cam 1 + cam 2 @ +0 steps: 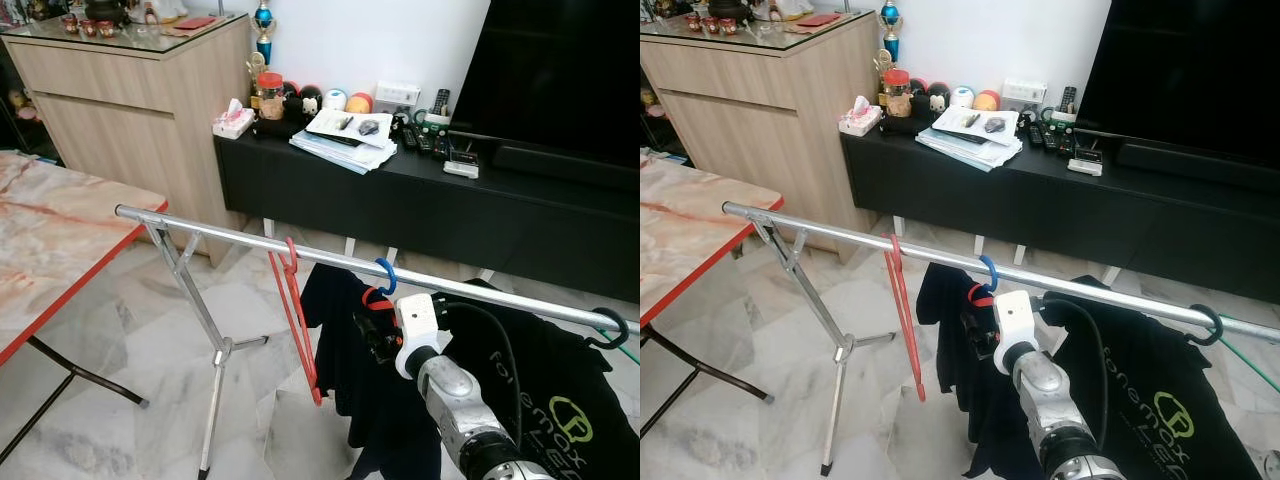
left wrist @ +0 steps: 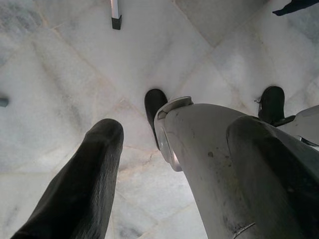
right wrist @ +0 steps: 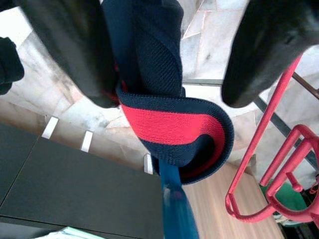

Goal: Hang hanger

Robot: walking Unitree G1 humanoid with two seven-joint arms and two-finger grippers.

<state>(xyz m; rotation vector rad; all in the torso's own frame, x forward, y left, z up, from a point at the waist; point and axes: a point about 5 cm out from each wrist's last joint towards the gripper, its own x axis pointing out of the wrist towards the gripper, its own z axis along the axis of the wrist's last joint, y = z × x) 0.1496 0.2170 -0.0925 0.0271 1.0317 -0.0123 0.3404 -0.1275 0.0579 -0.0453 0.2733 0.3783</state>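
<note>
Right claw raised at the rail, fingers spread apart with the navy shirt's red-lined collar between them but not visibly pinched; blue hanger hooked over the rail just above the fingertips, navy shirt hanging from it below; left claw down at the side, fingers apart, holding nothing, pointed at the floor.

Risk from here, as a judgement: collar fabric snagging on a finger as the claw backs off, dragging the hook along or off the rail; hook possibly not seated fully, though not clear from these views; empty red hanger just beside the claw toward the robot's left, near enough to be knocked; black printed shirt close on the other side, on its own dark hook.

Rail carried on a folding metal stand over pale marble tiles; beyond the claw a low black cabinet with papers, remotes and trinkets under a television; wooden sideboard and a red-edged folding table well off to the left.
</note>
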